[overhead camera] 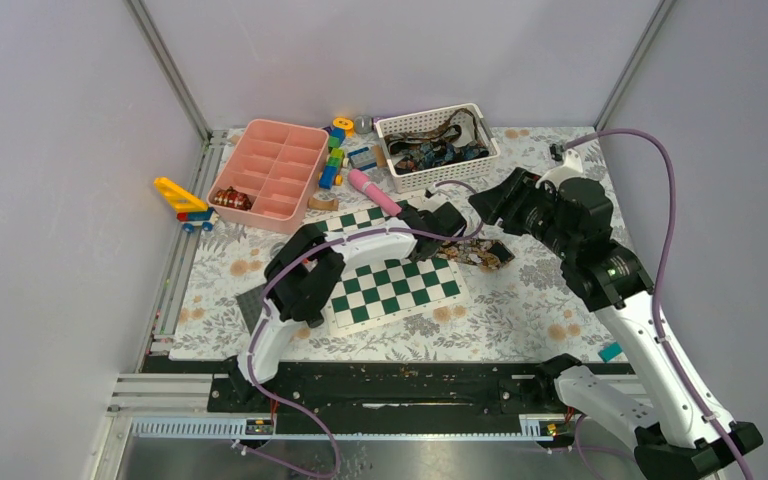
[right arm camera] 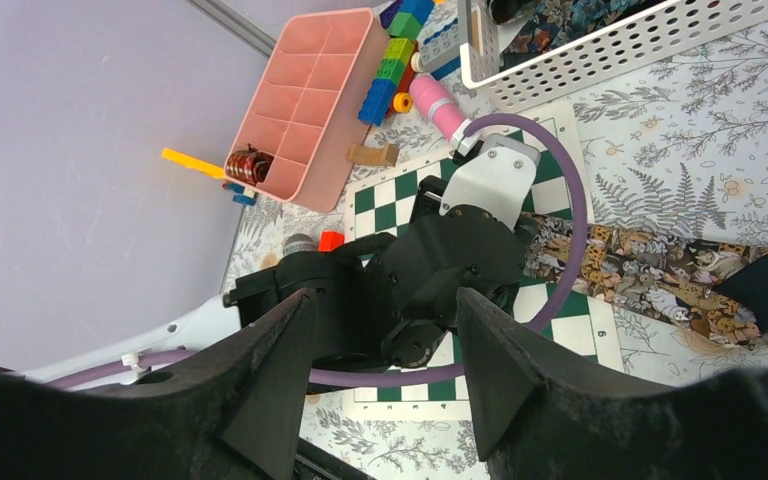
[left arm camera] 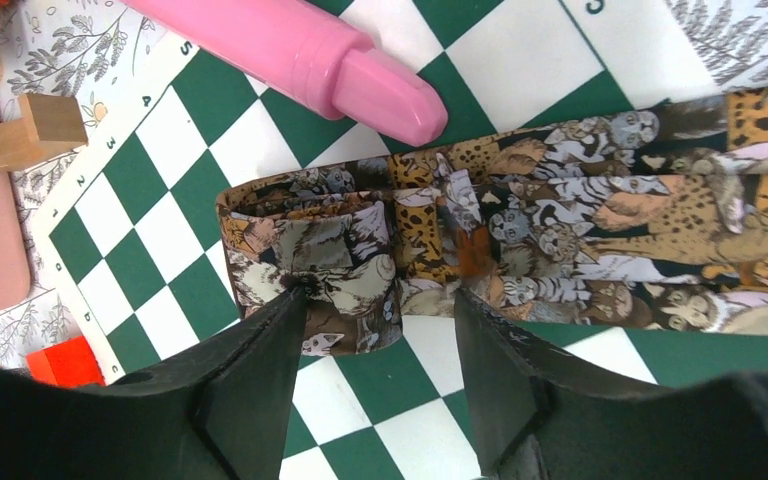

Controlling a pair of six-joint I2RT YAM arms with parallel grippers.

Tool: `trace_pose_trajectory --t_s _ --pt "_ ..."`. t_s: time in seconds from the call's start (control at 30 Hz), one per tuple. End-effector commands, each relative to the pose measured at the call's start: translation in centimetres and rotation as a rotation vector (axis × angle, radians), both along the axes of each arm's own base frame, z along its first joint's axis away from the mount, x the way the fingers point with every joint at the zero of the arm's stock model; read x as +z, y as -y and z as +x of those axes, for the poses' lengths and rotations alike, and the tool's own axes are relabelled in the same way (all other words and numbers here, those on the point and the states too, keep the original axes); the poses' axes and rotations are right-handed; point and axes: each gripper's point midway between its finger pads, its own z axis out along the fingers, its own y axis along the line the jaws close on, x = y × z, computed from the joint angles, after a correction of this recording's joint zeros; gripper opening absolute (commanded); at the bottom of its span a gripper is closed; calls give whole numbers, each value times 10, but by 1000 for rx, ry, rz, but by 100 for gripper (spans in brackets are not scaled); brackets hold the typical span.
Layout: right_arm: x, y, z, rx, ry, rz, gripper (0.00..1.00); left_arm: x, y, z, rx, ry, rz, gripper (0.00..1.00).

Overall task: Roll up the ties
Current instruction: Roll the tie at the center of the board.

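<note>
Grey walls box in a table (overhead camera: 520, 310) under a floral cloth, and a green-and-white chessboard mat (overhead camera: 390, 285) lies at its middle. On that mat is the brown animal-print necktie (left arm camera: 560, 230). It stretches off the board's right edge onto the cloth, and its left end is folded over into a flat, loose wad.

The left gripper (left arm camera: 378, 300) is right down on that wad, its jaws partly spread. 1 finger (left arm camera: 260, 380) presses on top of the fold and the other is over the tie's near edge, just right of the fold, so nothing is clamped. The right gripper (right arm camera: 380, 300) hovers higher up, looking down over the left arm, jaws apart and holding nothing.

A pink plastic cylinder (left arm camera: 340, 60) lies just beyond the tie on the board's far edge, with a small wooden block (left arm camera: 25, 130) beside the far left corner.

Towards the table's far edge, a pink compartment tray (overhead camera: 270, 165) holds 1 small patterned coil (overhead camera: 230, 200) in its near left compartment. A white slotted basket (overhead camera: 435, 175) carries more dark patterned ties (overhead camera: 430, 150).
</note>
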Motion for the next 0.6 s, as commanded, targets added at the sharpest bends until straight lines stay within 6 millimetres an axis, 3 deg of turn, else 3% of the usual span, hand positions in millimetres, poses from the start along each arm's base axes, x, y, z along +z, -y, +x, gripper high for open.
trace_pose_trajectory --t_s 0.0,0.33,0.57 --pt "21 9 -1 -49 52 29 61 51 26 6 -31 62 -169 57" --pt "51 -8 -8 44 107 104 62 93 24 4 -30 120 -251 58" --pt "32 11 4 -103 41 101 60 113 0 7 21 150 -315 57"
